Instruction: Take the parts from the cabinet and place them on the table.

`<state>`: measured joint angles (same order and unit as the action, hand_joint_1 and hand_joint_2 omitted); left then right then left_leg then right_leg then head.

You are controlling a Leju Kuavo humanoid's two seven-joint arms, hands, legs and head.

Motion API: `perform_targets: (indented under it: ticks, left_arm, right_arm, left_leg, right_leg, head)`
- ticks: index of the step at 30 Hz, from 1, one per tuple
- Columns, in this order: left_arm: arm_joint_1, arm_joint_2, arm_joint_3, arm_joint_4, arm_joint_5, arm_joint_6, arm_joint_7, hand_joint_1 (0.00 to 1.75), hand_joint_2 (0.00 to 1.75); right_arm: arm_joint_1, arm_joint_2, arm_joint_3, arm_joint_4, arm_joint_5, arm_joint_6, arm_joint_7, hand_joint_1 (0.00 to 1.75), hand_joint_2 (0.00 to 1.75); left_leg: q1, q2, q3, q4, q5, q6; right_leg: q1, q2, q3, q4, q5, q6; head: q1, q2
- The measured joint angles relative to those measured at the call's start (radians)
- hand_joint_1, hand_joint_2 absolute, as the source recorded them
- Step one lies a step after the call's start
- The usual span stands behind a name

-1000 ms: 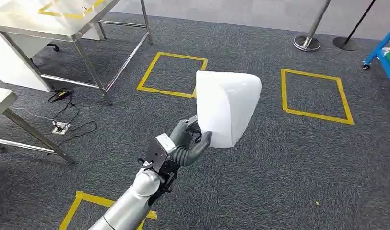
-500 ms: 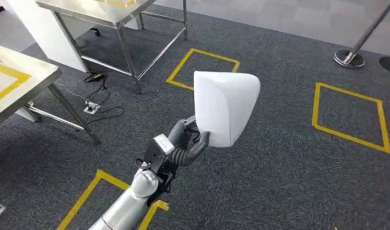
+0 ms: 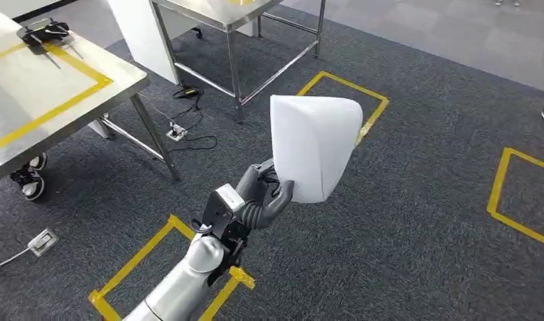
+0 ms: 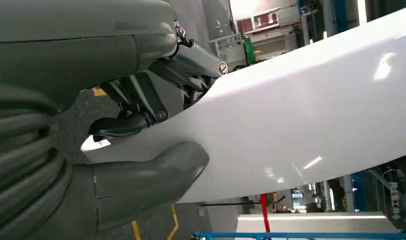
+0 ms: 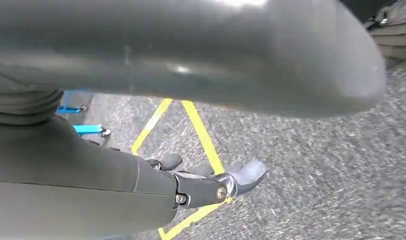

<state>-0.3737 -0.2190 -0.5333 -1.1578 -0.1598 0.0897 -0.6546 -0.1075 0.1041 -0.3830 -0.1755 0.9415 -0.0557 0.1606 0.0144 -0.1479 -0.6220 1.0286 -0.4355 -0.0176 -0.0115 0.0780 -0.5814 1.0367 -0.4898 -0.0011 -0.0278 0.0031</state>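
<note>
Glossy plain white part (image 3: 314,147), dark grey left hand (image 3: 261,197) on a silver arm (image 3: 182,287). Speckled charcoal carpet (image 3: 423,221) with yellow tape squares (image 3: 158,241); steel table (image 3: 48,100) has yellow lines too.

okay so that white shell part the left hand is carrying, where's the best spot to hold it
Likely the narrow lower edge of the white part, taken from below, where the left hand grips it now. The shell there is thin enough to pinch between thumb and fingers; above, it widens.

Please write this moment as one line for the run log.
left hand: grips white part, above the carpet | right hand: holds nothing, fingers apart | steel table: ahead on the left | step: part not yet placed
</note>
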Motion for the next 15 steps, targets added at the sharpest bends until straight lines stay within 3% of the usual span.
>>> perform_targets:
  ticks: [1,2,3,4,5,6,7,8,9,11,12,13,15]
  left_arm:
    - [0.0,0.0,0.0,0.0,-0.001,0.001,-0.002,1.75,1.75]
    - [0.0,0.001,0.0,0.0,-0.002,0.002,-0.003,1.75,1.75]
    - [-0.003,0.002,0.0,0.001,-0.002,0.006,-0.005,1.75,1.75]
    - [-0.007,0.0,0.0,0.003,-0.002,0.006,-0.005,1.75,1.75]
    - [-0.009,0.0,0.0,0.004,-0.003,0.006,-0.005,1.75,1.75]
    - [-0.009,0.0,0.0,0.005,-0.003,0.006,-0.005,1.75,1.75]
    - [-0.009,0.001,0.0,0.008,-0.003,0.007,-0.005,1.75,1.75]
    - [-0.009,0.002,0.0,0.011,-0.003,0.007,-0.005,1.75,1.75]
    - [-0.009,0.002,0.0,0.014,-0.003,0.007,-0.005,1.75,1.75]
    - [-0.01,0.002,0.0,0.014,-0.003,0.007,-0.005,1.75,1.75]
    - [-0.013,0.002,0.0,0.014,-0.003,0.007,-0.005,1.75,1.75]
    - [-0.014,-0.001,0.0,0.015,-0.003,0.008,-0.006,1.75,1.75]
    - [-0.014,0.0,0.0,0.018,-0.003,0.01,-0.008,1.75,1.75]
  right_arm:
    - [0.0,0.0,0.0,0.0,0.0,-0.001,0.0,0.0,0.0]
    - [0.0,0.003,0.0,0.0,-0.001,-0.002,0.0,0.0,0.0]
    - [-0.001,0.002,0.0,0.0,-0.002,-0.006,0.001,0.0,0.0]
    - [0.0,0.002,0.0,0.0,-0.002,-0.006,0.0,0.0,0.0]
    - [0.001,0.002,0.0,0.0,-0.003,-0.006,0.001,0.0,0.0]
    - [0.004,0.002,0.0,0.0,-0.003,-0.006,0.001,0.0,0.0]
    - [0.004,0.002,-0.001,0.0,-0.003,-0.006,0.001,0.0,0.0]
    - [0.004,0.002,-0.001,0.0,-0.004,-0.006,0.001,0.0,0.0]
    - [0.003,0.002,-0.001,0.0,-0.005,-0.006,0.001,0.0,0.0]
    - [0.0,0.003,-0.001,0.0,-0.005,-0.006,0.001,0.0,0.0]
    - [0.0,0.003,-0.001,0.0,-0.004,-0.006,0.001,0.0,0.0]
    - [-0.001,0.003,-0.001,0.0,-0.004,-0.006,0.001,0.0,0.0]
    - [-0.002,0.003,-0.001,0.0,-0.003,-0.006,0.001,0.0,0.0]
  left_leg:
    - [0.001,-0.015,-0.001,-0.006,0.005,-0.008]
    - [-0.003,-0.009,-0.007,-0.001,0.004,-0.012]
    - [-0.013,0.071,-0.019,0.027,-0.018,-0.012]
    - [-0.012,0.11,-0.046,0.083,-0.054,-0.014]
    - [-0.011,0.13,-0.079,0.158,-0.093,-0.016]
    - [-0.01,0.136,-0.114,0.235,-0.126,-0.019]
    - [-0.009,0.138,-0.138,0.291,-0.143,-0.021]
    - [-0.008,0.139,-0.142,0.301,-0.137,-0.023]
    - [-0.007,0.144,-0.118,0.259,-0.106,-0.024]
    - [-0.007,0.172,-0.021,0.087,-0.026,-0.021]
    - [-0.011,0.224,0.016,0.007,-0.02,-0.016]
    - [-0.021,0.234,0.024,0.0,-0.025,-0.003]
    - [-0.022,0.204,0.017,0.004,-0.021,0.011]
  right_leg:
    - [0.0,-0.014,0.008,-0.003,0.004,-0.006]
    - [-0.013,-0.033,0.01,-0.017,0.012,-0.016]
    - [-0.007,-0.046,0.013,-0.023,0.015,-0.025]
    - [-0.005,-0.06,0.013,-0.023,0.015,-0.03]
    - [-0.002,-0.075,0.013,-0.023,0.014,-0.032]
    - [-0.001,-0.092,0.013,-0.023,0.013,-0.034]
    - [-0.001,-0.108,0.013,-0.022,0.012,-0.034]
    - [-0.001,-0.122,0.013,-0.021,0.011,-0.034]
    - [-0.001,-0.138,0.014,-0.021,0.009,-0.032]
    - [-0.001,-0.163,0.019,-0.017,0.004,-0.027]
    - [0.001,-0.173,0.021,-0.013,-0.001,-0.021]
    - [0.009,-0.182,0.019,-0.007,-0.005,-0.014]
    - [0.01,-0.201,0.023,-0.011,-0.004,-0.007]
  head:
    - [0.0,0.0]
    - [0.0,0.0]
    - [-0.003,0.0]
    - [-0.009,0.0]
    - [-0.009,0.0]
    - [-0.009,0.0]
    - [-0.009,0.0]
    - [-0.009,0.0]
    - [-0.009,0.0]
    - [-0.009,0.0]
    - [-0.009,0.0]
    - [-0.009,0.0]
    - [-0.007,0.0]
